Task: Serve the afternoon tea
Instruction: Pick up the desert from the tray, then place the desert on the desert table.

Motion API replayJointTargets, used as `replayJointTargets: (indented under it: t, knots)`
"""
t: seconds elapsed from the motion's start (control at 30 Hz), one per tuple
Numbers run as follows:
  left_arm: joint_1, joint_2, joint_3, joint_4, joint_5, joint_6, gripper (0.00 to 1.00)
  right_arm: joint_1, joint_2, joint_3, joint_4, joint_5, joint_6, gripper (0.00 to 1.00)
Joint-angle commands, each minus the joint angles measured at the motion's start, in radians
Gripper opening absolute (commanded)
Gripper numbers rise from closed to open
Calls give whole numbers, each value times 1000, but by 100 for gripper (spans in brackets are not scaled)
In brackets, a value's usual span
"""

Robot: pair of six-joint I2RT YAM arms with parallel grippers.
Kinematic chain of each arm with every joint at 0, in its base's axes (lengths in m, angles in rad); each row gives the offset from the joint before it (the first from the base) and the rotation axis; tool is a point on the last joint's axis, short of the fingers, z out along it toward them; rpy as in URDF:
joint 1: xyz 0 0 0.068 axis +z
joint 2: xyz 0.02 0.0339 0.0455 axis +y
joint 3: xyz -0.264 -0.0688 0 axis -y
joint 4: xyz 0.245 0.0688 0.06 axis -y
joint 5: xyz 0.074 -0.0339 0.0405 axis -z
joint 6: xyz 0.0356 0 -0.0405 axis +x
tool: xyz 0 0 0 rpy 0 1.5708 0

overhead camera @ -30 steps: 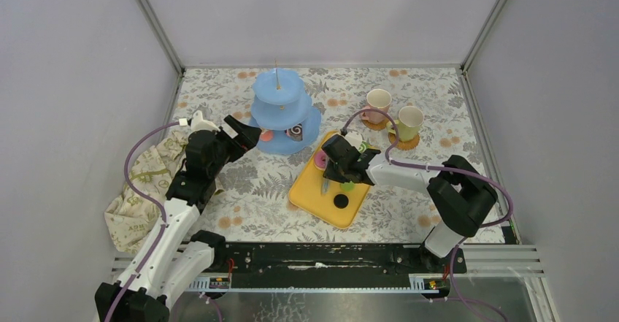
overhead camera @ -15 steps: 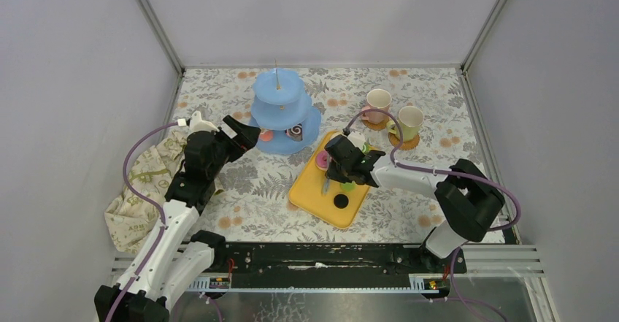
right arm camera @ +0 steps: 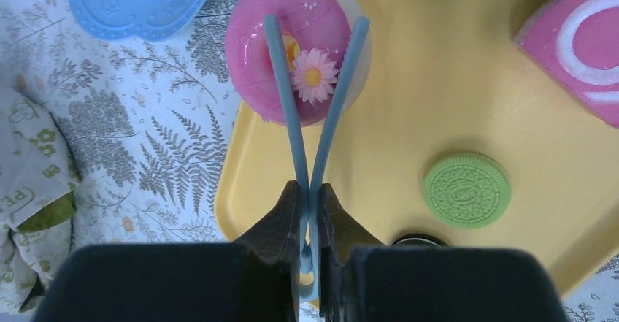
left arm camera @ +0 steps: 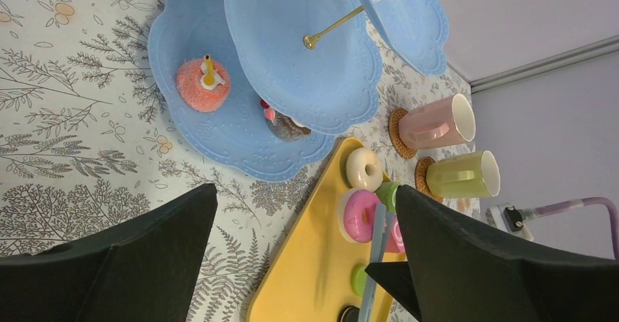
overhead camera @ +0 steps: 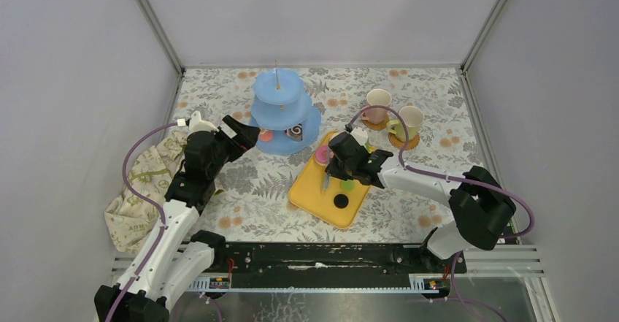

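Blue tongs point(right arm camera: 295, 139) are clamped in my right fingers point(right arm camera: 274, 227), tips over the pink donut point(right arm camera: 255, 44) on the yellow tray point(right arm camera: 409, 103). My left fingers point(left arm camera: 146, 249) are wide apart by the blue stand point(left arm camera: 292, 59)

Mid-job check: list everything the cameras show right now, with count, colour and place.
three-tier stand: 1, light blue, far side, left of centre
orange pastry: 1, stand's bottom tier
brown pastry: 1, stand's bottom tier
tray: 1, yellow, right of the stand
pink doughnut: 1, on tray, tong tips straddle its daisy
white doughnut: 1, on tray
pink cake: 1, on tray
green pastry: 1, beside white doughnut
green cookie: 1, on tray
black cookie: 1, tray's near end
pink mug: 1, far right
pale green mug: 1, beside it
coasters: 2, brown, under the mugs
cloth: 1, beige, green print, left edge
tongs: 1, blue, in right gripper
tablecloth: 1, floral
left gripper: open, facing the stand
right gripper: shut on tongs, over tray
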Motion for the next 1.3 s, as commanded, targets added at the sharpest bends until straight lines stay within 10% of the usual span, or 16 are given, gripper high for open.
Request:
replayJointTargets:
  t: [0.0, 1.27]
  knots:
    - [-6, 3, 18, 32, -16, 14, 100, -7, -67, 49, -6, -20, -24, 0]
    - [-6, 3, 24, 29, -15, 19, 100, -77, 335, 724, -187, -67, -128, 2]
